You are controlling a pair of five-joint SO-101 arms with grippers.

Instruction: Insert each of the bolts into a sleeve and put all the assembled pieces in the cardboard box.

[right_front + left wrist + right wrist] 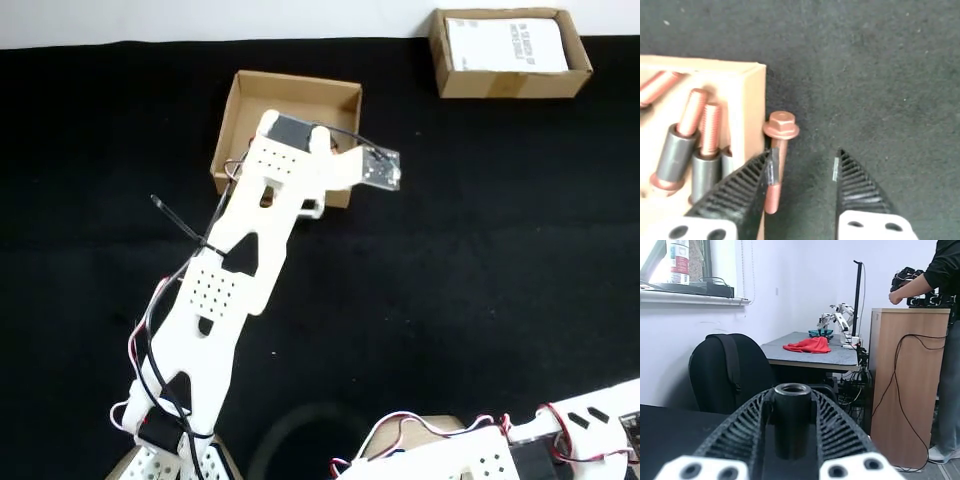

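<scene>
We hold our left gripper spread apart; a bolt lies by one finger, just outside the box, which holds several assembled pieces. Our right gripper clamps a sleeve.

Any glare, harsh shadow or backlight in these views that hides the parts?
High view: the left arm reads stark white on the black table; a clear plate near the cardboard box glints. Left wrist view: even light, the bolt outside the box shows no glare. Right wrist view: bright window, the sleeve in the right gripper is a dark shape.
</scene>
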